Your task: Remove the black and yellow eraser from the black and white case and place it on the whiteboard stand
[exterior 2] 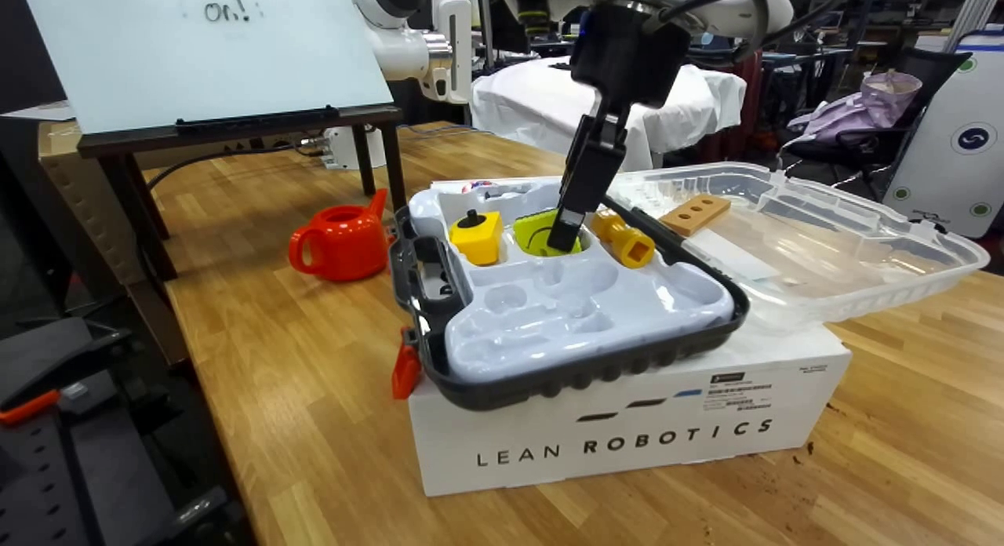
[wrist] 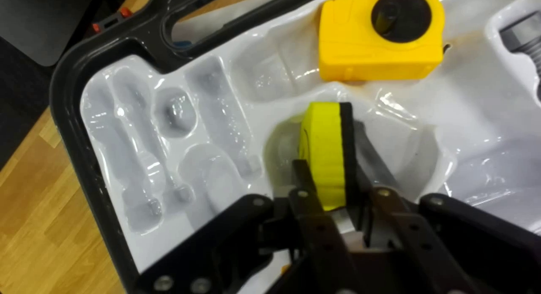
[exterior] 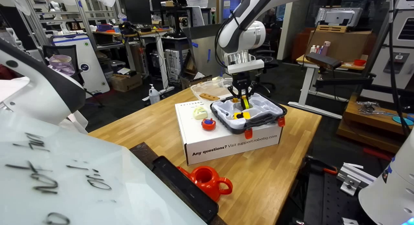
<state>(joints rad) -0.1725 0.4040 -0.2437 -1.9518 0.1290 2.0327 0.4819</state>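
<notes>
The black and yellow eraser (wrist: 325,154) stands on edge in a hollow of the black and white case; it also shows in both exterior views (exterior: 245,103) (exterior 2: 533,231). My gripper (wrist: 331,180) points down with one finger against the yellow side and the other against the black felt side, shut on the eraser. The lower end of the eraser is hidden. The open black and white case (exterior 2: 580,350) (exterior: 265,121) rests on a white box. The whiteboard stand (exterior: 81,173) (exterior 2: 220,83) carries a tilted board with black writing and a dark ledge (exterior: 184,189).
A yellow tape measure (wrist: 380,44) and a yellow-orange toy (exterior 2: 623,238) lie in the case. The clear lid (exterior 2: 792,256) holds a wooden block (exterior 2: 696,214). The white box (exterior: 226,149) bears a red piece (exterior: 208,124). A red teapot (exterior: 207,181) stands by the ledge.
</notes>
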